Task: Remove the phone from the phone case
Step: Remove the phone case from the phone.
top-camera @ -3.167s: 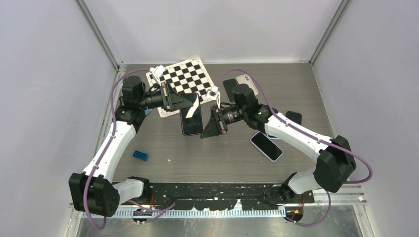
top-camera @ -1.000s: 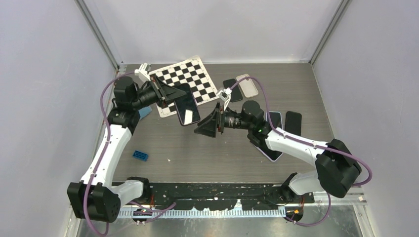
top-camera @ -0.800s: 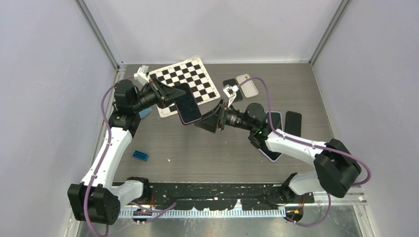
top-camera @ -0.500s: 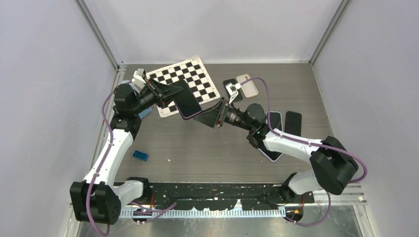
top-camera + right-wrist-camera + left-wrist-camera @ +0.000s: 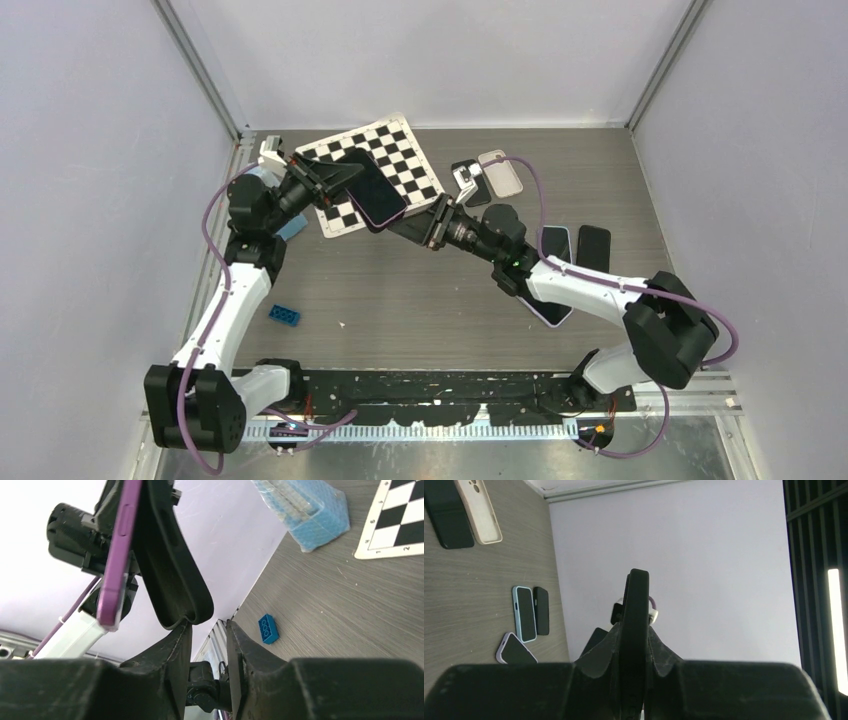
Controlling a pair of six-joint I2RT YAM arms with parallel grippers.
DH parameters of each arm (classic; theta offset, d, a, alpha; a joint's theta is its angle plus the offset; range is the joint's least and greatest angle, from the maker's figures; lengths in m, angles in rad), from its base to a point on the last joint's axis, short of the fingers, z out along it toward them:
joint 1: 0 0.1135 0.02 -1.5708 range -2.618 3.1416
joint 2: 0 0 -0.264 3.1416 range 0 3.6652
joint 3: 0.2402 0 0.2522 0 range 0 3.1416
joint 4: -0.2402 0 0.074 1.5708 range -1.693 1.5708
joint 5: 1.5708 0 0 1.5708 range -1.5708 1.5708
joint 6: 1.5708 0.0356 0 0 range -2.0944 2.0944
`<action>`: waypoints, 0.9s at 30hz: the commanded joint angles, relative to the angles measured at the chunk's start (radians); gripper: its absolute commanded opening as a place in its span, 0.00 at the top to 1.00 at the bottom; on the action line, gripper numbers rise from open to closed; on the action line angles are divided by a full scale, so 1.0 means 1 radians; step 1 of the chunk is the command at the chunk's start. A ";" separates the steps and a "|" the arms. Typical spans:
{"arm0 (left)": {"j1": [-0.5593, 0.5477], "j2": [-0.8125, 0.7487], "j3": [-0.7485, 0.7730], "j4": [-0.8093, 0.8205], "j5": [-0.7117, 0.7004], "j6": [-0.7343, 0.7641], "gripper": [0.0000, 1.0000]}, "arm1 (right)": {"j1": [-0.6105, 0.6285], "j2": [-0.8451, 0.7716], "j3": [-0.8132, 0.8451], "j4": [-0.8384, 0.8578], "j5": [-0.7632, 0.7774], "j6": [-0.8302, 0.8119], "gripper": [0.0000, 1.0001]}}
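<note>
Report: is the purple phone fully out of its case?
No; the black case stands off the purple phone at one end only, still joined at the other.

Grey wood-grain table, plain pale lilac walls on its left, far and right sides, metal posts at its far corners

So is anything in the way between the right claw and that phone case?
Nothing visible. The black phone case, peeled partly away from the purple phone, is held up in the air with its end right at the fingertips of the right claw; only open air surrounds them.
</note>
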 commanded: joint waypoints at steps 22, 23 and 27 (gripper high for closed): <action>-0.024 0.038 -0.003 0.048 -0.092 -0.067 1.00 | -0.048 -0.208 -0.093 0.103 -0.114 -0.189 0.36; -0.025 0.042 -0.007 0.047 -0.096 -0.072 1.00 | -0.048 -0.230 -0.084 0.082 -0.121 -0.172 0.36; -0.025 0.046 -0.027 0.045 -0.104 -0.090 1.00 | -0.048 -0.263 -0.027 0.028 -0.130 -0.116 0.36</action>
